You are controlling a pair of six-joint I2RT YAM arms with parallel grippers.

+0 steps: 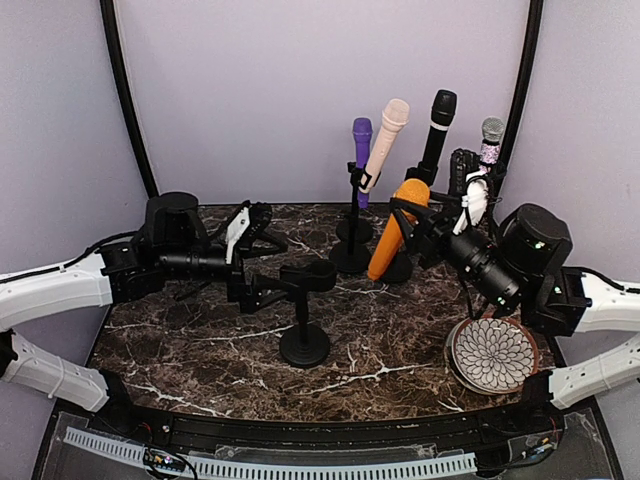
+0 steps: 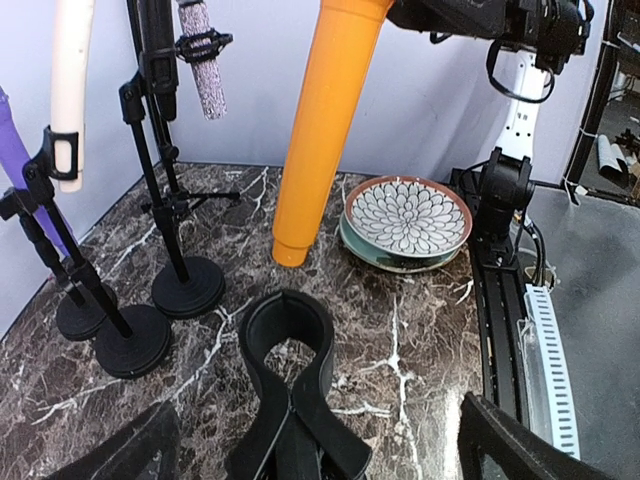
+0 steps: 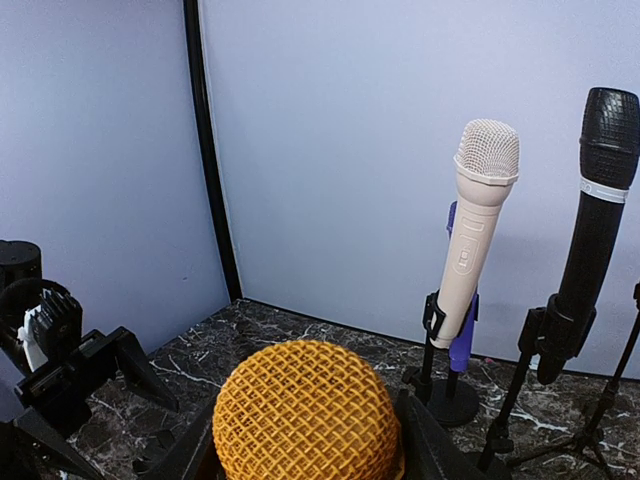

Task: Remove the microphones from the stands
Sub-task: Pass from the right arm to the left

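My right gripper (image 1: pixel 424 222) is shut on the head of an orange microphone (image 1: pixel 394 232), holding it tilted in the air, handle down. Its mesh head fills the bottom of the right wrist view (image 3: pixel 305 410), between my fingers (image 3: pixel 432 445). In the left wrist view its handle (image 2: pixel 325 120) hangs above the table. The black stand (image 1: pixel 304 335) stands at the table's middle with its clip (image 1: pixel 316 274) empty. My left gripper (image 1: pixel 262 266) is open, its jaws on either side of the clip's rear (image 2: pixel 290 345) without touching it.
Several microphones stand in stands at the back: purple (image 1: pixel 361 158), cream (image 1: pixel 386 138), black (image 1: pixel 437 128) and glittery (image 1: pixel 490 140). Stacked patterned plates (image 1: pixel 494 356) lie at the right front, also in the left wrist view (image 2: pixel 408 215).
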